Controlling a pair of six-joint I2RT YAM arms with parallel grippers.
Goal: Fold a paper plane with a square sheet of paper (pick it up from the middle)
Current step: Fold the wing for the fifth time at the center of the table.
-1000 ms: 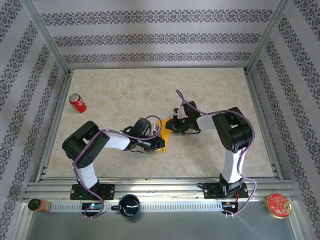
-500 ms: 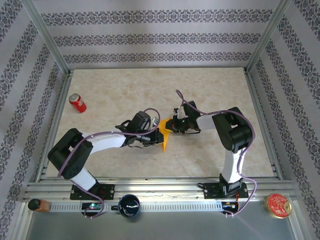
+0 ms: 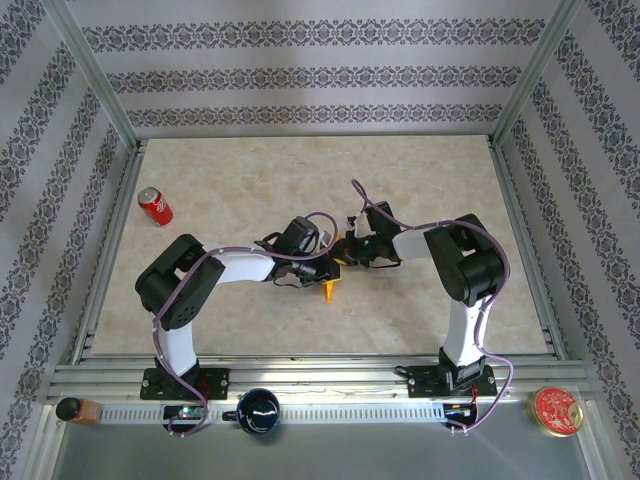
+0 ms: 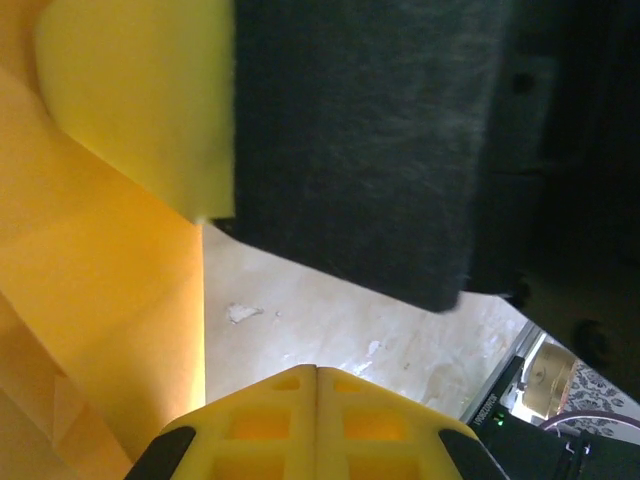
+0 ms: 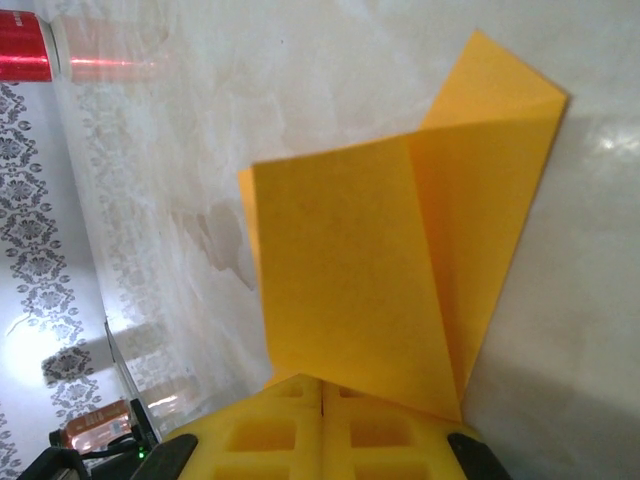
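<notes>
The orange-yellow sheet of paper [image 3: 330, 289] is partly folded near the table's middle, and from above mostly its lower tip peeks out. In the right wrist view the sheet of paper [image 5: 350, 280] rises as a doubled flap out of the seam of my right gripper [image 5: 322, 382], which is shut on its edge. My left gripper [image 3: 323, 269] sits right against the right gripper [image 3: 340, 256], over the fold. The left gripper [image 4: 317, 372] is shut with nothing between its tips, and the paper [image 4: 90, 300] stands just to its left.
A red soda can [image 3: 154, 206] lies at the table's left; the can [image 5: 22, 45] also appears far off. The right arm's dark body [image 4: 400, 150] hangs close above the left fingers. A black cup [image 3: 258, 410], a red tin [image 3: 556, 410] and a bottle [image 3: 72, 408] sit outside the front rail.
The left arm has swung right toward the right gripper, its gripper has closed, and it now covers most of the paper. The right arm has not moved.
</notes>
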